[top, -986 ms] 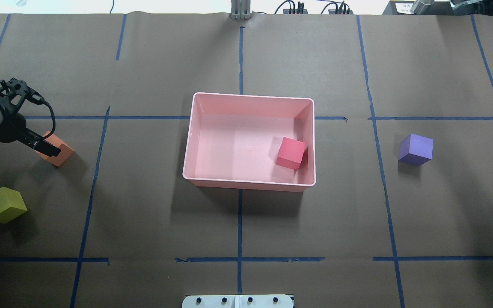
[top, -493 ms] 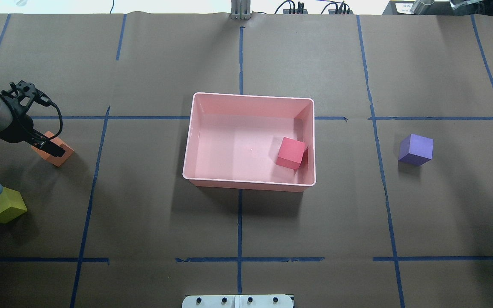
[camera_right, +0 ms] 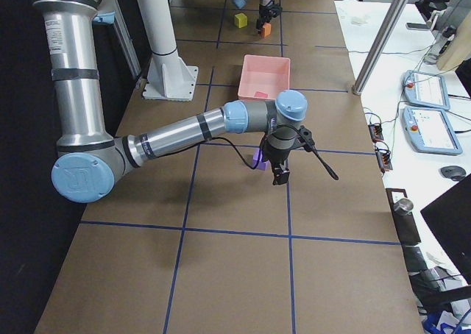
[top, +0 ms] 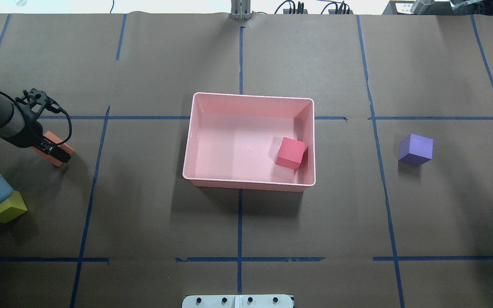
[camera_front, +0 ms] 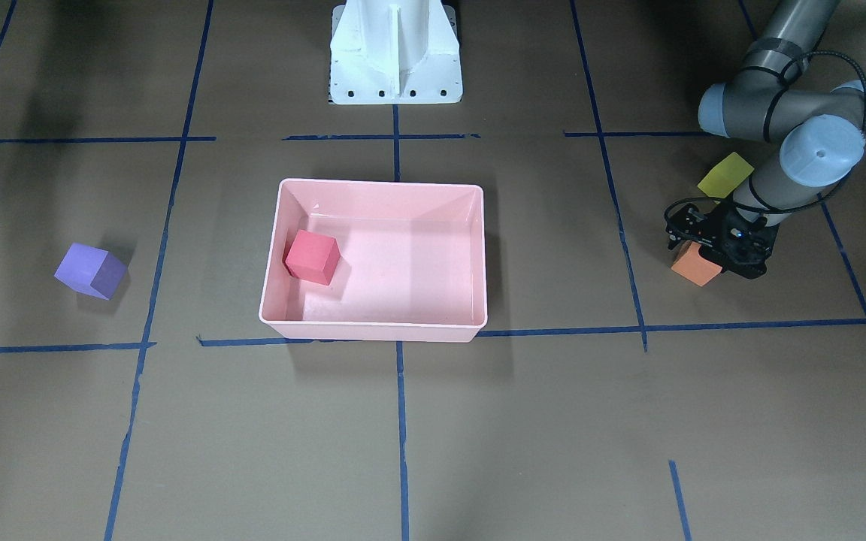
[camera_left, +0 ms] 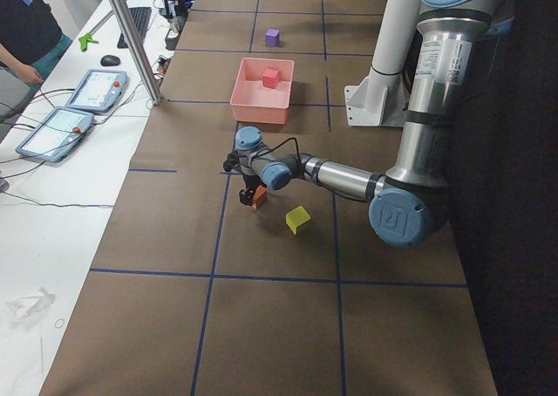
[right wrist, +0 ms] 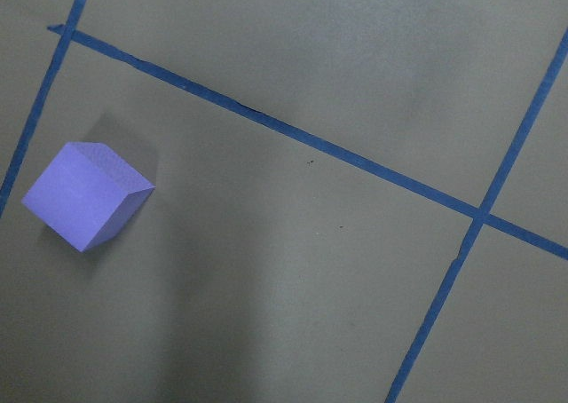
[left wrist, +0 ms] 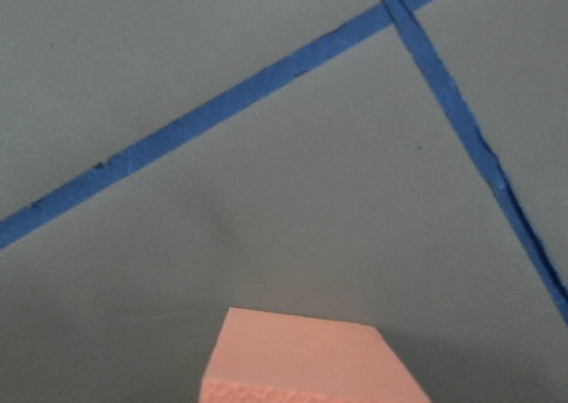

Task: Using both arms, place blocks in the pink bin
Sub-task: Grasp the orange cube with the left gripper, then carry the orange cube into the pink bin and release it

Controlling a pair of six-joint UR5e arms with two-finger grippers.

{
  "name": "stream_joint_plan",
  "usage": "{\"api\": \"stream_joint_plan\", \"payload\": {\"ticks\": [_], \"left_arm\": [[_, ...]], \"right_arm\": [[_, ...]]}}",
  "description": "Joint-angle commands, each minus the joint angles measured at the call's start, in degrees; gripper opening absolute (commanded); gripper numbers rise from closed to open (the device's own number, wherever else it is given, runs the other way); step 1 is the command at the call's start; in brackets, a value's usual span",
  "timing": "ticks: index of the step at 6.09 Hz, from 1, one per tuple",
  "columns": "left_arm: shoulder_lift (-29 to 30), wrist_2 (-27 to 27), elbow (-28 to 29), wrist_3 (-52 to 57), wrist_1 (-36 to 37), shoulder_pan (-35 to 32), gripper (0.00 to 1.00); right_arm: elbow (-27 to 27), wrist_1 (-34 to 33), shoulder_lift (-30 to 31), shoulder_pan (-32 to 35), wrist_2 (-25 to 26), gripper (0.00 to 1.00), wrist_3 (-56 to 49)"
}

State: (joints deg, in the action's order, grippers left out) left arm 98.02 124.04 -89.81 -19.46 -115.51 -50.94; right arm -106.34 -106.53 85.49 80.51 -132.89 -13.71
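The pink bin (top: 250,95) sits mid-table with the red block (top: 291,153) inside, near its right wall. My left gripper (top: 54,149) is down at the orange block (top: 60,160), fingers straddling it and seemingly open; the block fills the bottom of the left wrist view (left wrist: 311,359). The yellow-green block (top: 7,209) lies nearer the robot, partly under the left arm. The purple block (top: 416,149) sits alone on the right and shows in the right wrist view (right wrist: 84,194). My right gripper (camera_right: 280,176) shows only in the exterior right view, above the purple block; I cannot tell its state.
The white pedestal base (camera_front: 395,52) stands at the robot's edge of the table. Blue tape lines (top: 240,60) grid the brown paper. A side table with tablets (camera_left: 74,108) and a metal post (camera_left: 131,38) runs along the far edge.
My left arm has moved lower over the orange block. The elbow now covers more of the yellow-green block. No block has moved.
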Motion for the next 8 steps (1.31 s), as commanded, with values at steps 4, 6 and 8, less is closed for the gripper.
{"api": "stream_joint_plan", "payload": {"ticks": [4, 6, 8], "left_arm": [[8.9, 0.1, -13.7, -7.5, 23.0, -1.5, 0.58], [21.3, 0.1, -17.0, -20.7, 34.7, 0.0, 0.59], [33.2, -3.7, -12.5, -37.2, 36.1, 9.3, 0.60]], "right_arm": [[-0.2, 0.2, 1.0, 0.0, 0.1, 1.00, 0.6], [-0.7, 0.4, 0.9, -0.1, -0.4, 1.00, 0.9], [0.2, 4.5, 0.5, -2.3, -1.5, 1.00, 2.4]]}}
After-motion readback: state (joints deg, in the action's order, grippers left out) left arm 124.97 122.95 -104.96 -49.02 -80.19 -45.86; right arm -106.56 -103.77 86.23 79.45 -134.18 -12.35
